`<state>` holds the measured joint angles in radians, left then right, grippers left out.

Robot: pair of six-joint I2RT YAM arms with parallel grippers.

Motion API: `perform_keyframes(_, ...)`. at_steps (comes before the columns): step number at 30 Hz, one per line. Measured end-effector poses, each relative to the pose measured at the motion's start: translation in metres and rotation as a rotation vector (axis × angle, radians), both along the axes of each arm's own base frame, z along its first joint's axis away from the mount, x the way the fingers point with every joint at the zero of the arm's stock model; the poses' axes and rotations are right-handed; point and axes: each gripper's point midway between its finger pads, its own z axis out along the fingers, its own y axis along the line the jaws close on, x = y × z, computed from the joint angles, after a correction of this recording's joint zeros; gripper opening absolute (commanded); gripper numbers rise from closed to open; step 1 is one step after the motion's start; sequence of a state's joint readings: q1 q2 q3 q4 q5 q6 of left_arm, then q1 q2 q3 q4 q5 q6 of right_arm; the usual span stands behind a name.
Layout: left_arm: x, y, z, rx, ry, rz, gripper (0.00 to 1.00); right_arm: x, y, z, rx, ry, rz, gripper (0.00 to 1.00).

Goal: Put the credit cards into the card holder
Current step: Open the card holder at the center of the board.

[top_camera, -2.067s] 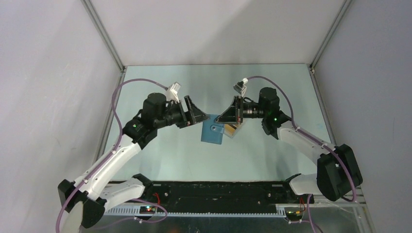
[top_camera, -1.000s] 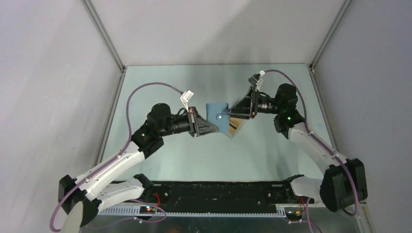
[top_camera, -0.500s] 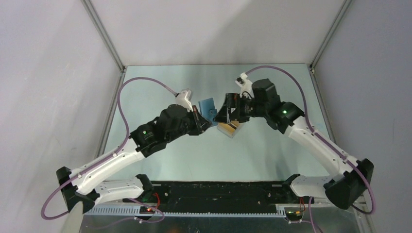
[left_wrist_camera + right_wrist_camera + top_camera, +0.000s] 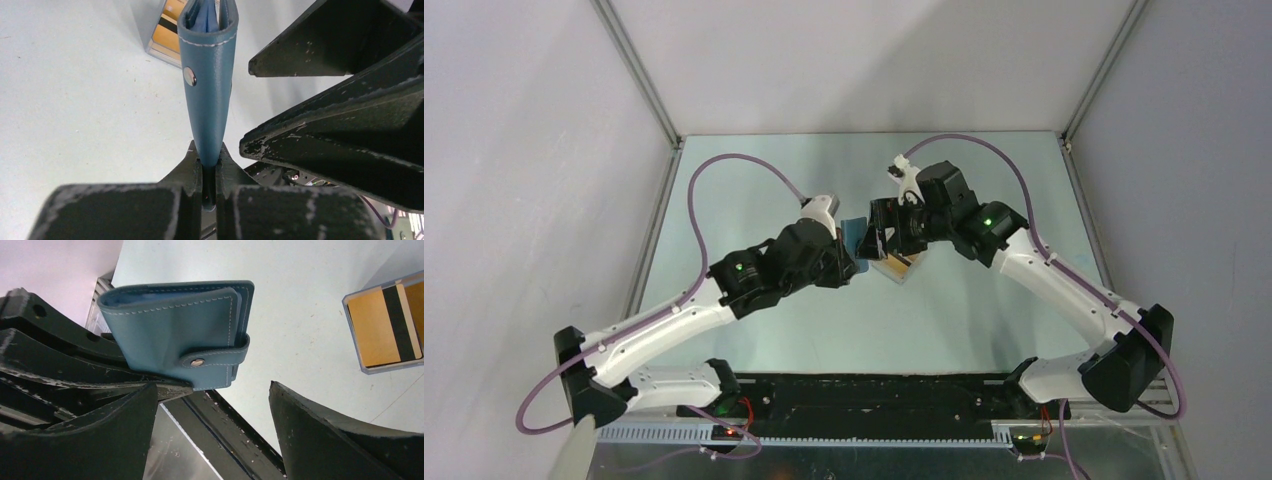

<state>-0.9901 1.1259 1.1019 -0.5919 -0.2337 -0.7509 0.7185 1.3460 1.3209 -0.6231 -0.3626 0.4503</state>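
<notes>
My left gripper (image 4: 209, 160) is shut on the lower edge of the blue card holder (image 4: 207, 85) and holds it upright above the table. The holder is folded, its tab closed over a metal snap (image 4: 199, 361). My right gripper (image 4: 212, 410) stands open just beside the card holder (image 4: 180, 330) without touching it; its dark fingers (image 4: 340, 130) loom beside the holder in the left wrist view. A yellow-orange credit card (image 4: 385, 330) with a dark stripe lies in a clear tray. From above, the card holder (image 4: 854, 230) shows as a blue sliver between left gripper (image 4: 849, 255) and right gripper (image 4: 876, 238).
The clear plastic tray (image 4: 896, 268) with the cards rests on the pale table (image 4: 764, 200) right under the two grippers. A black rail (image 4: 874, 395) runs along the near edge. Enclosure walls and metal posts (image 4: 639, 70) bound the table.
The left gripper has closed on the card holder, taking it over from the right gripper. The right gripper has opened and is still close beside the holder.
</notes>
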Motion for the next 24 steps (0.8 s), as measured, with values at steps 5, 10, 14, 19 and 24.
perform_keyframes(5,-0.001,0.002,-0.004,0.018,0.010,-0.002,0.00,0.002,0.002,0.003,0.002,-0.010,0.004,0.80)
perform_keyframes(10,-0.003,0.002,-0.006,0.026,0.014,-0.005,0.00,0.007,0.005,-0.008,-0.024,0.010,0.000,0.78)
perform_keyframes(14,-0.004,0.003,-0.008,0.041,0.016,-0.010,0.00,0.010,0.005,-0.018,-0.052,0.022,-0.014,0.75)
perform_keyframes(19,-0.005,0.003,-0.014,0.064,0.024,-0.013,0.00,0.011,0.006,-0.020,-0.071,0.011,-0.030,0.70)
perform_keyframes(24,-0.006,0.002,-0.017,0.076,0.026,-0.014,0.00,0.011,0.008,-0.021,-0.086,-0.002,-0.049,0.57)
